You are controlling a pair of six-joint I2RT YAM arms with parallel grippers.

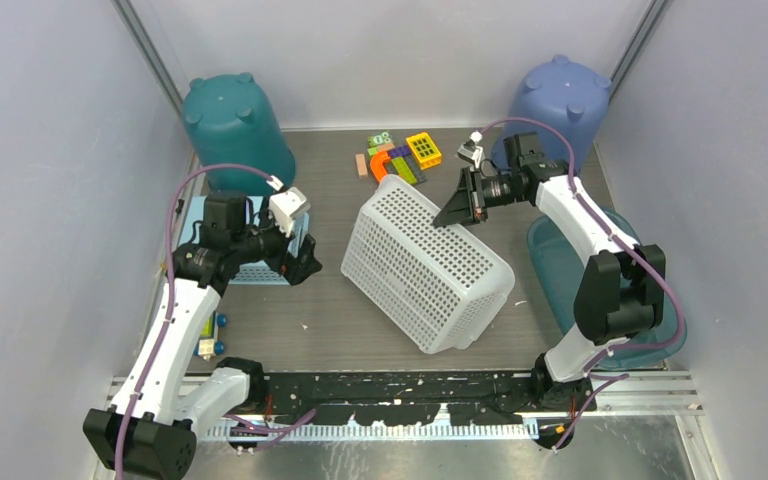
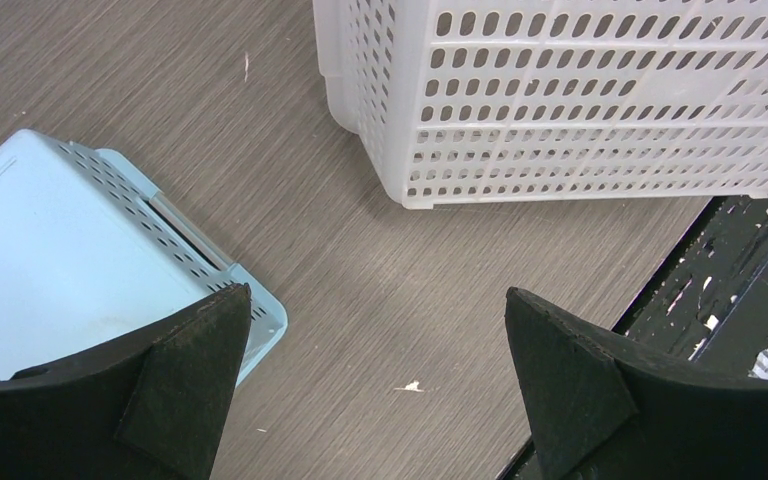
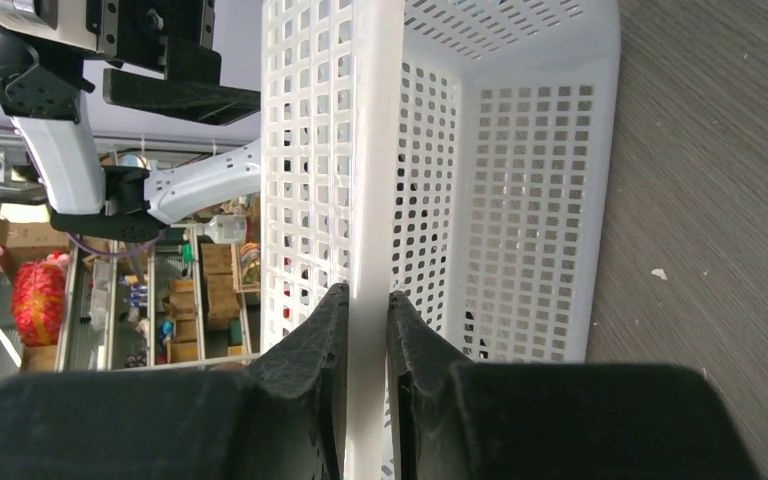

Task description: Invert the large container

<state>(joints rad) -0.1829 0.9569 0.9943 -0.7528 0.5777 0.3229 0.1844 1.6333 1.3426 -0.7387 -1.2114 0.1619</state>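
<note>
A grey wood-grain table [image 1: 310, 335] sits inside pale booth walls, with a black rail along the bottom of the top view where both arms are bolted; just above it on the left, the left gripper [image 2: 375, 330] hangs with its jaws spread wide and nothing between them, over bare table between a small light-blue basket [image 2: 50, 260] and the large container; that large container [image 1: 430, 265], a white perforated plastic basket, lies mid-frame, tipped off level with one long wall facing up; the right gripper [image 3: 365, 305] is pinched on its rim [image 3: 375, 150] at the basket's upper right edge, jaws nearly together with only that thick lip between them; I judge the basket light, fairly stiff at the rim but springy in its walls, and smooth enough to slip in a pinch, so the rim or a corner is the place to hold, and the free left gripper could steady the opposite wall; farther up lie coloured toy bricks [image 1: 400, 155], a teal bin [image 1: 235, 125] upper left and a blue bin [image 1: 560, 100] upper right; which edge of the basket bears on the table is hidden beneath it, whether anything lies inside I cannot tell, the teal tray [image 1: 560, 270] at right is half covered by the right arm, and a small object [image 1: 210, 340] by the left arm is too small to name
</note>
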